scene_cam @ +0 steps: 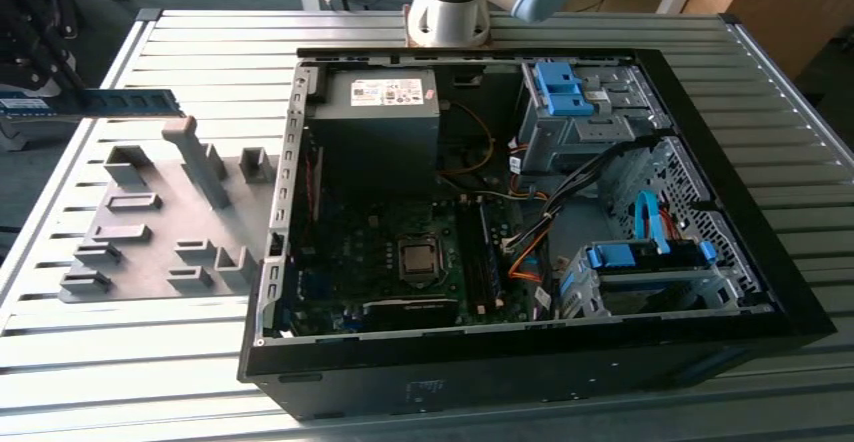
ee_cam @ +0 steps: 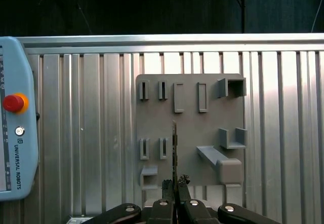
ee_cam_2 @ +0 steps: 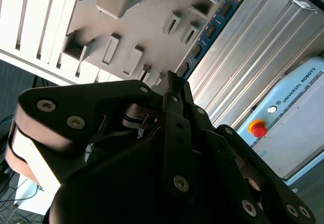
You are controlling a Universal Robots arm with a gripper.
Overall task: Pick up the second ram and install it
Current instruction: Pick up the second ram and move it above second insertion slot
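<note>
Ribbed counter (ee_cam: 91,133) is carrying a grey tray (ee_cam: 190,133).
Tool (ee_cam: 175,183) is pinching the memory stick (ee_cam: 174,148) edge-on, hovering above the tray.

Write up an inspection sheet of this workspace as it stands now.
Surface: ribbed metal table, carrying a tray and a computer case.
Job's things: second ram held in the air by the grey tray; open computer case on the exterior view's right of the tray.
Clutter: nothing seen.
Grippers: gripper shut on the second ram.
Cables: blue cable and orange cable inside the case.
Surroundings: light-blue pendant with a red button at the table's edge.
</note>
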